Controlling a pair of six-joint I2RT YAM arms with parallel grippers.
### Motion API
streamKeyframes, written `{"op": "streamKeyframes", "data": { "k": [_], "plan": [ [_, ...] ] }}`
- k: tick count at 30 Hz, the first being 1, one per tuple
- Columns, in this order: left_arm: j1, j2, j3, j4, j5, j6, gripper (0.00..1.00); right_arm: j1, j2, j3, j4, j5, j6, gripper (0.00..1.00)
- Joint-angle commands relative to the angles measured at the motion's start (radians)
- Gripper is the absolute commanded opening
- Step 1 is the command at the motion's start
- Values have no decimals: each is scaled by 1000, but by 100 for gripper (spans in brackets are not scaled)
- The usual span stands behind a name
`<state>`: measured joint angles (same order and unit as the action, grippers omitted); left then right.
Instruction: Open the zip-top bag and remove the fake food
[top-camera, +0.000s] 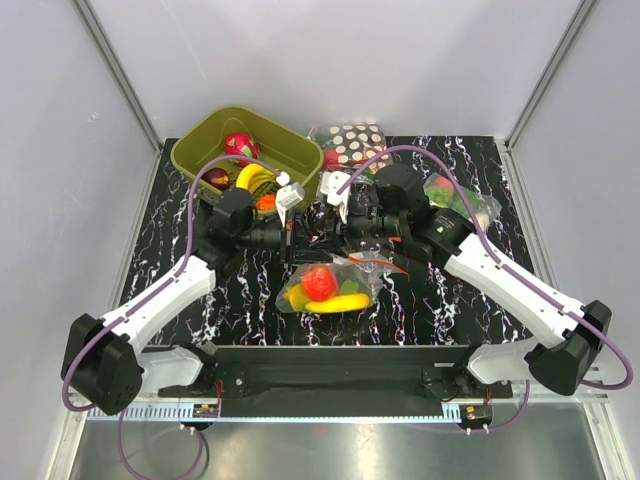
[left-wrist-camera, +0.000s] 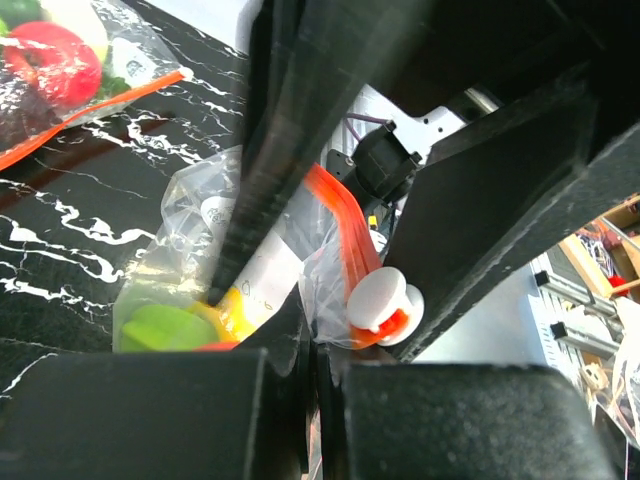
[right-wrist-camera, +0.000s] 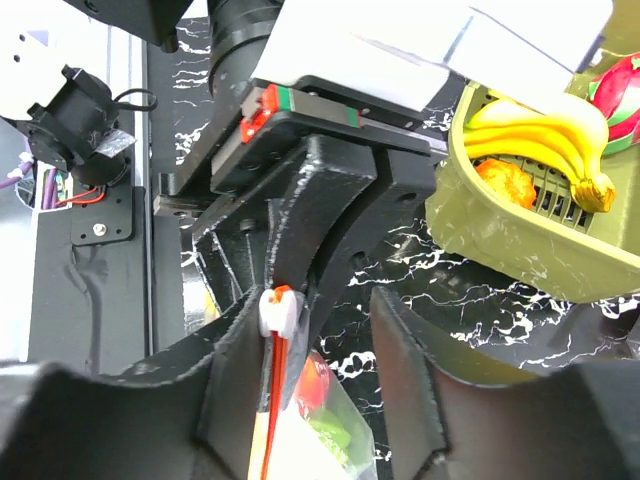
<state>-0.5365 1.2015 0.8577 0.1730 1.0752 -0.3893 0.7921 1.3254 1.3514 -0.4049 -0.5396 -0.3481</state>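
Worktop: black white-veined marbled tabletop (top-camera: 250, 300); I name places by its edges.
Task item: clear crinkly zip-top bag (top-camera: 355, 268), mid-worktop toward the near edge, between the two arms.
Contents: glossy plastic fake food (top-camera: 320, 283) (red round fruit, yellow banana, green piece), all inside the bag.
Closure: orange-red zip strip (left-wrist-camera: 345, 225), lifted off the worktop toward the grippers; small white slider (left-wrist-camera: 385, 298) sits on it.
Left gripper (right-wrist-camera: 290, 285): jaws pinched together on the strip beside the white slider. I judge this grip is meant to hold the bag as an anchor.
Right gripper (right-wrist-camera: 315, 360): jaws parted, holding nothing. The strip hangs between its fingers, just beside one of them. I read it as lined up to clamp the slider and run it along the strip.
Progress: I cannot tell how far the zip is undone; no food is out yet.
Risk: slider is small and could pop out of a pinch.
Far left corner: olive-green plastic bin (top-camera: 200, 150) holding other toy fruit.
Far edge: clear bag with a polka-dot item (top-camera: 352, 145), well apart.
Right side: clear bag of green and red vegetables (top-camera: 462, 195), untouched.
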Motion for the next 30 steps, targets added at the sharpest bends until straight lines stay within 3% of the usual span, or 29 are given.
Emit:
{"op": "streamKeyframes", "data": {
  "k": [1, 5, 9, 10, 13, 23, 30],
  "plan": [
    [-26, -56, 30, 57, 101, 30, 0, -7, -18, -8, 49, 121, -32, 53],
    [-28, -60, 30, 48, 100, 36, 0, -7, -32, -15, 64, 119, -31, 53],
    [-28, -56, 35, 36, 98, 44, 0, -7, -43, -17, 75, 107, -29, 37],
    [-28, -57, 35, 34, 98, 46, 0, -7, -46, -17, 74, 102, -28, 29],
    [-28, -56, 37, 26, 95, 49, 0, -7, -46, -12, 64, 96, -29, 20],
    [-28, -40, 46, -27, 72, 82, 0, -7, -89, -26, 72, 81, -29, 18],
    [-31, -37, 55, -52, 66, 98, 0, -7, -104, -32, 75, 75, -31, 4]
  ]
}}
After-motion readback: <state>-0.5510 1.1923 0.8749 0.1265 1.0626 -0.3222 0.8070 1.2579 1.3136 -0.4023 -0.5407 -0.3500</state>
